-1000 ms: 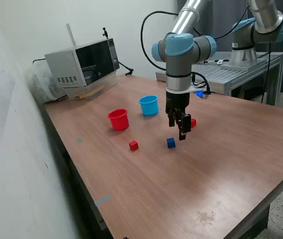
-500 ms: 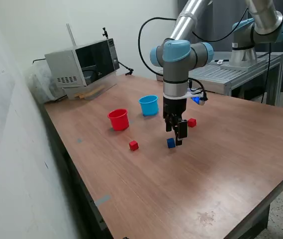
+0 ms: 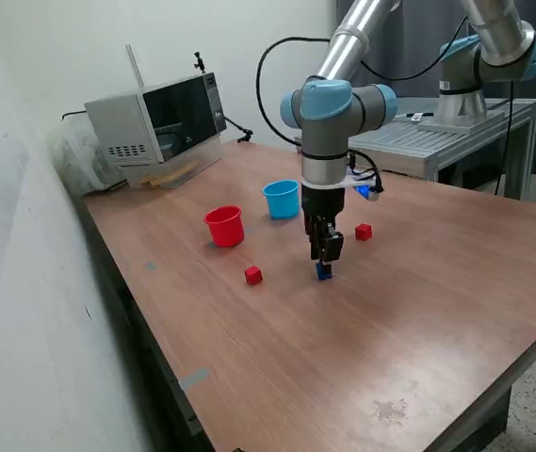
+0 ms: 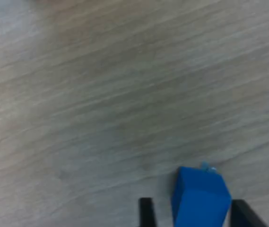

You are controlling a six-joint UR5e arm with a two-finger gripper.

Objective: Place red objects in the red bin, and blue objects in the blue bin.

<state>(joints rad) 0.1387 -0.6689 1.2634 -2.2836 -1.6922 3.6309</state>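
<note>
My gripper (image 3: 324,258) is low over the table with its fingers on either side of a tiny dark-blue cube (image 3: 324,272). In the wrist view the cube (image 4: 200,198) sits on the wood between the two black fingertips (image 4: 146,213), with a gap on one side, so the gripper (image 4: 193,215) is open. One red cube (image 3: 253,275) lies to the exterior view's left of it, another red cube (image 3: 363,232) to its right. The red cup (image 3: 224,226) and the light-blue cup (image 3: 282,199) stand upright behind. Only one blue cube shows.
A microwave (image 3: 154,118) stands at the back left corner of the wooden table (image 3: 418,311). A second robot arm's base (image 3: 465,85) stands on a metal table behind. A wall runs along the exterior view's left.
The gripper has moved to the exterior view's left and down, from beside the right red cube to right over the blue cube. The cubes and cups have not moved.
</note>
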